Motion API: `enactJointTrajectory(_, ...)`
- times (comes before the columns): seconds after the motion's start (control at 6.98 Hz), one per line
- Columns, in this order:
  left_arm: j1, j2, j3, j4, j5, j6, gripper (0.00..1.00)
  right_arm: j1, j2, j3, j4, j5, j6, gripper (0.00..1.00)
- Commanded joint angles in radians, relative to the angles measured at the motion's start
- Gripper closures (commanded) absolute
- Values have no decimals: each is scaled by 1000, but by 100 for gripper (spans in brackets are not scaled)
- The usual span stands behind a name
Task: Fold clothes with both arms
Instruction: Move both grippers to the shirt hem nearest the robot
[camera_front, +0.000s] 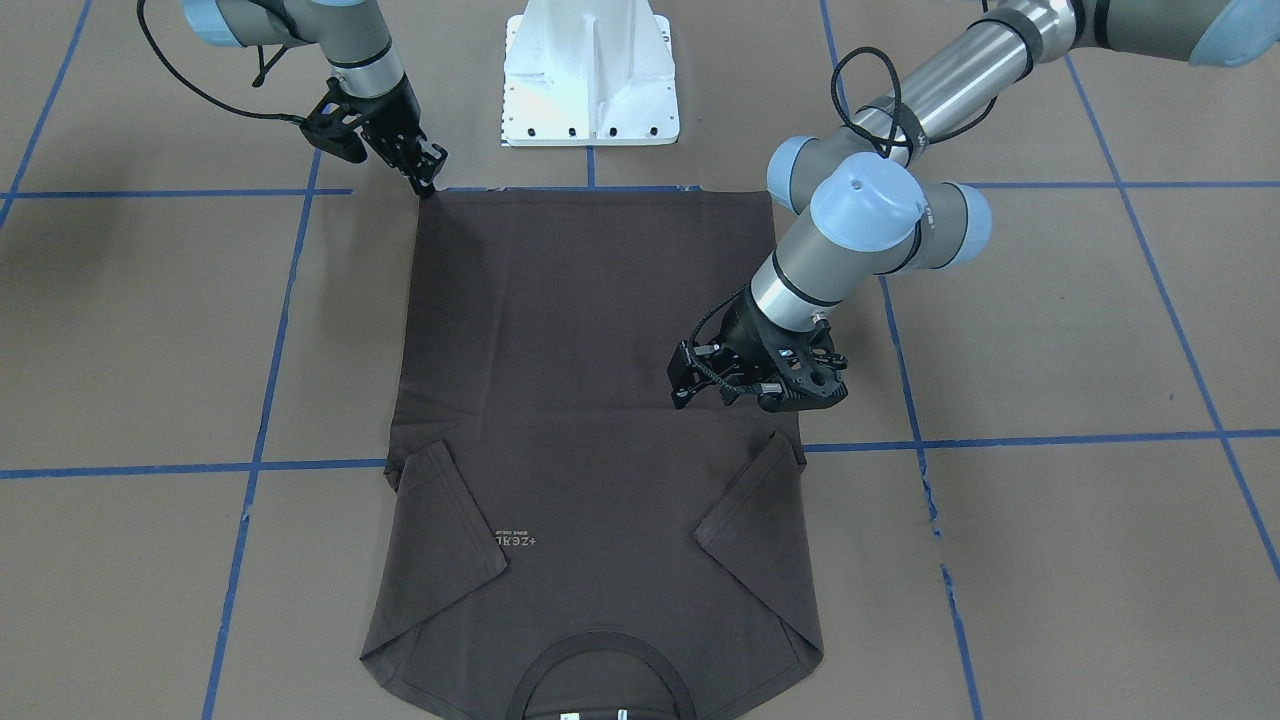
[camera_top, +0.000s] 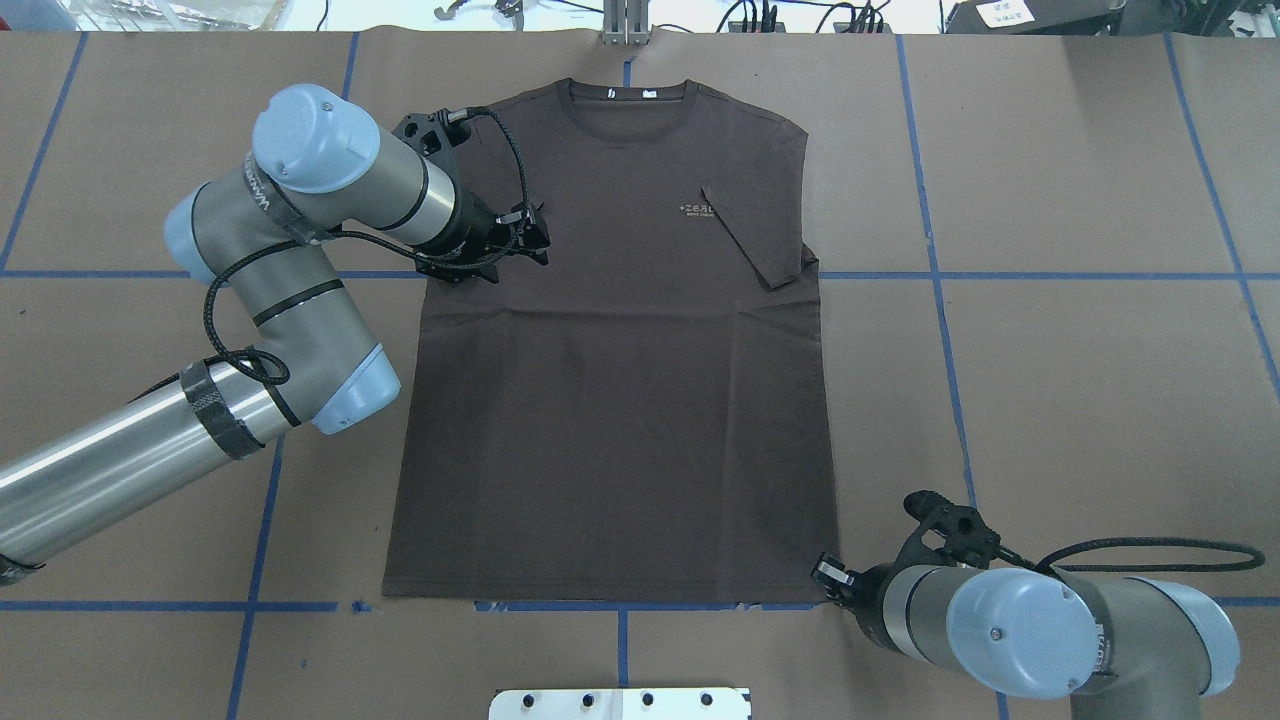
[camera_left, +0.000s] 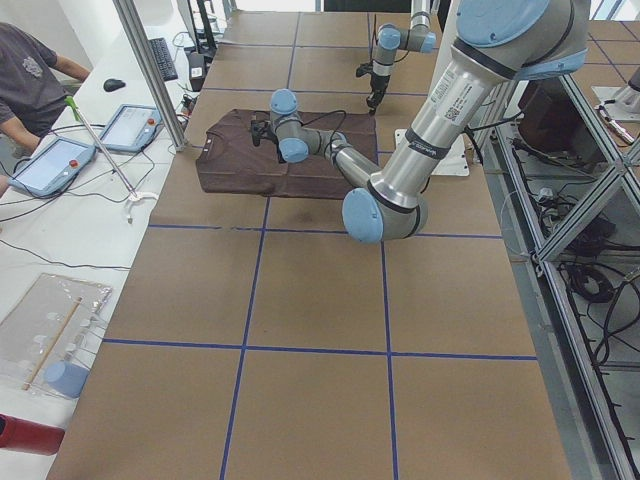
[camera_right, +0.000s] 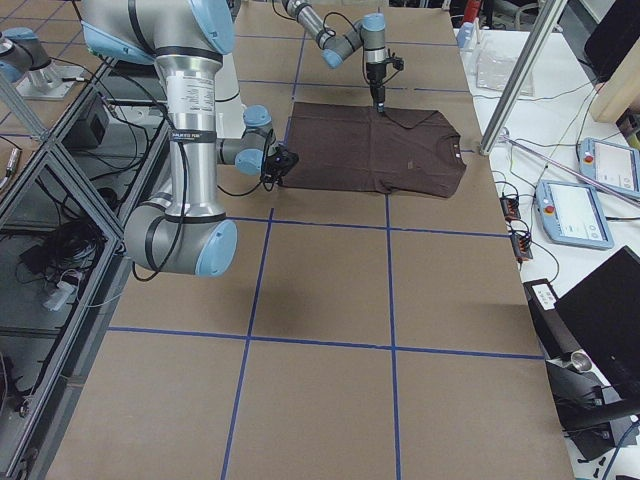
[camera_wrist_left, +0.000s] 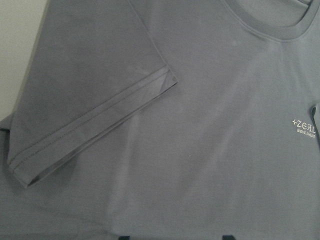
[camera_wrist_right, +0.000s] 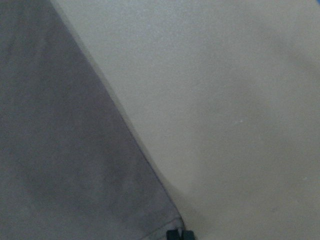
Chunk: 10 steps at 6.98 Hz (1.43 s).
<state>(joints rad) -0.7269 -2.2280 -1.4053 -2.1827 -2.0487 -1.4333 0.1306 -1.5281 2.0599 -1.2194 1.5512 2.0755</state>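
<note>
a dark brown short-sleeved cotton t-shirt (camera_top: 610, 400) lies flat, chest up, both sleeves folded inward, collar far from the robot. the silver-grey jointed left arm (camera_top: 330, 190) hangs over one folded sleeve; the right arm (camera_top: 1020, 620) reaches a near hem corner.
</note>
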Motion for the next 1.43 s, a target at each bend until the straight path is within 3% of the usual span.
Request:
enactJointTrajectory(0.0,0,31,-32,1,-1,1,31,1,5,6,0,-5,0,100)
enactJointTrajectory(0.14,3,57,-65,4,1,-12,31,7,6,35,-2,-5,0,100)
enactJointTrajectory(0.43,70,271,-299,18,57,-74,27,27,3,75,-2,-2,0,100)
enactJointTrajectory(0.57,181,360,-411,27,196,-155,27,32,-4,83,-3,-2,0,100)
enactJointTrajectory(0.86,385,494,-582,131,373,-285,28,30,-6,82,-3,-2,0,100)
enactJointTrajectory(1.29,539,538,-603,239,467,-381,31,29,-7,77,-6,-2,0,100)
